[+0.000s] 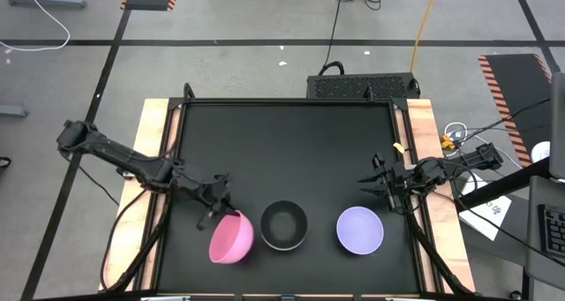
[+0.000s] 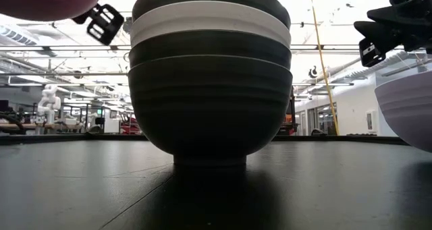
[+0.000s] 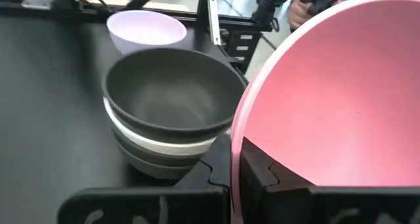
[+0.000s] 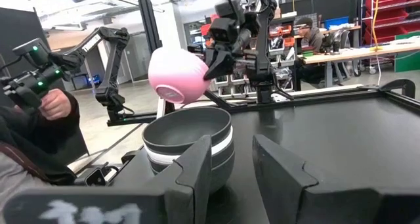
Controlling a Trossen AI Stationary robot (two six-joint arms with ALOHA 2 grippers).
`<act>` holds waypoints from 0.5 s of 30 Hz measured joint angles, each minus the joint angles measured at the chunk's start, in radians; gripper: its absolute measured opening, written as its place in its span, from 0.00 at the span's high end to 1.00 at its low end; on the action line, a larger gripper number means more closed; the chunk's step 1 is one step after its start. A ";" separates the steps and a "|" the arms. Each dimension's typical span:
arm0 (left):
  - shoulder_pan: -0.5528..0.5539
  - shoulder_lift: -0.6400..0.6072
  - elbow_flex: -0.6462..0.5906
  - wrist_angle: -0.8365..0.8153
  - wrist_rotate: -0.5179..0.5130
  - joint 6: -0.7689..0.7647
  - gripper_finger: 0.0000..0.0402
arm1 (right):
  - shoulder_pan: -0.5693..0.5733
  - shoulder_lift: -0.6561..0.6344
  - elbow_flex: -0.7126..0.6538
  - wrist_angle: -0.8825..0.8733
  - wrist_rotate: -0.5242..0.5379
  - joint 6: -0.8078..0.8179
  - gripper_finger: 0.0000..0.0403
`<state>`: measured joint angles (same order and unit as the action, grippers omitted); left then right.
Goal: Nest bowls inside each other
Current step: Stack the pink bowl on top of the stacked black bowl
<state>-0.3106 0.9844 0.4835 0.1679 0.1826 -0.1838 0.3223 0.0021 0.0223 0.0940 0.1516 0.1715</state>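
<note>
A pink bowl (image 4: 178, 76) hangs above the table to the left of a stack of nested bowls (image 1: 283, 225), with my left gripper (image 1: 216, 214) shut on it. The stack (image 2: 209, 75) rests on its foot; a black bowl is on top, a white one under it, and black ones below. A lavender bowl (image 1: 360, 229) sits upright on the table right of the stack. My right gripper (image 4: 239, 171) stands open near the table's right edge (image 1: 375, 182), clear of the bowls. My left gripper grips the pink bowl's rim (image 3: 231, 159), one finger inside the hollow and one outside on the wall. The fingers come from the table's left, slanting slightly down. The bowl is lifted clear of the table and tilted on its side, its hollow (image 3: 341, 92) facing back along the arm.
The black table top (image 1: 282, 142) has raised black side rails (image 1: 152, 142). Bare table lies behind the row of bowls. Beyond the table a seated person (image 4: 39, 138) holds a hand controller, and another person (image 4: 308, 33) sits at a bench far off.
</note>
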 joint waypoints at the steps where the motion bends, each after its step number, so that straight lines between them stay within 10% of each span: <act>1: 0.013 0.000 0.011 -0.017 0.006 0.017 0.99 | 0.000 0.000 0.000 0.000 0.000 0.000 0.74; 15: 0.113 0.028 0.309 -0.333 -0.008 0.201 0.99 | 0.000 0.000 0.000 0.000 0.000 -0.002 0.74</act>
<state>-0.1978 1.0123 0.7925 -0.1646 0.1749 0.0167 0.3224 0.0021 0.0224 0.0940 0.1516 0.1699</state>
